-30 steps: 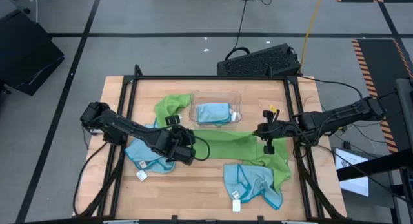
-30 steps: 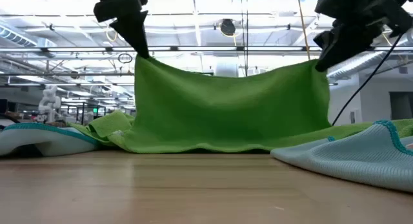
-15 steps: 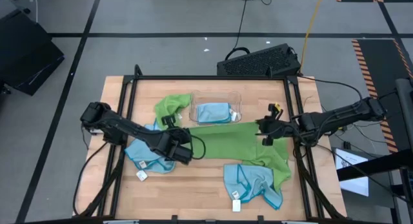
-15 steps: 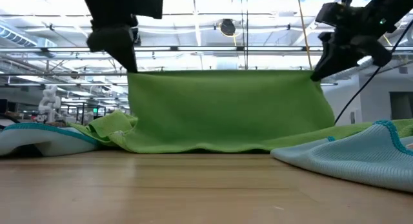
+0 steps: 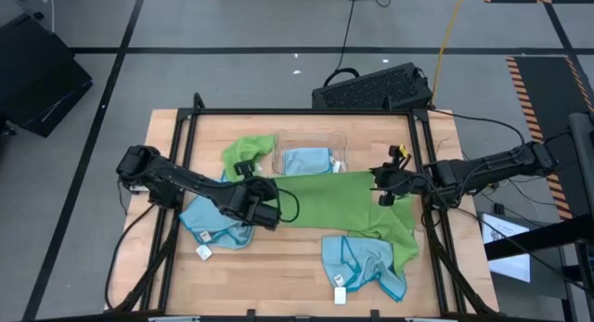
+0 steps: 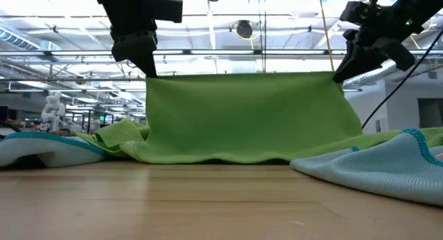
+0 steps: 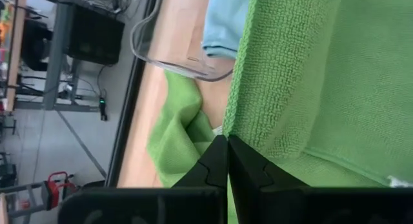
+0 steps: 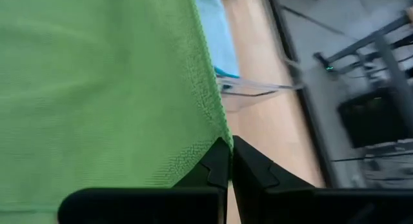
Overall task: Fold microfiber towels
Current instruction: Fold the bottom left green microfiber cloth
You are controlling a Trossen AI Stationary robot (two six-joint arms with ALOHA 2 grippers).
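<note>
Green towel now tauter — edge level

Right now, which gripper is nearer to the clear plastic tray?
Right. The right gripper is just beside the clear plastic tray; the left gripper sits slightly farther off. Both pinch the lime green towel.

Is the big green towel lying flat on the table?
No, the left gripper and right gripper hold the green towel up by its top corners, hanging like a curtain.

Two lime green microfiber cloths, three light blue microfiber cloths, one clear plastic tray.
</note>
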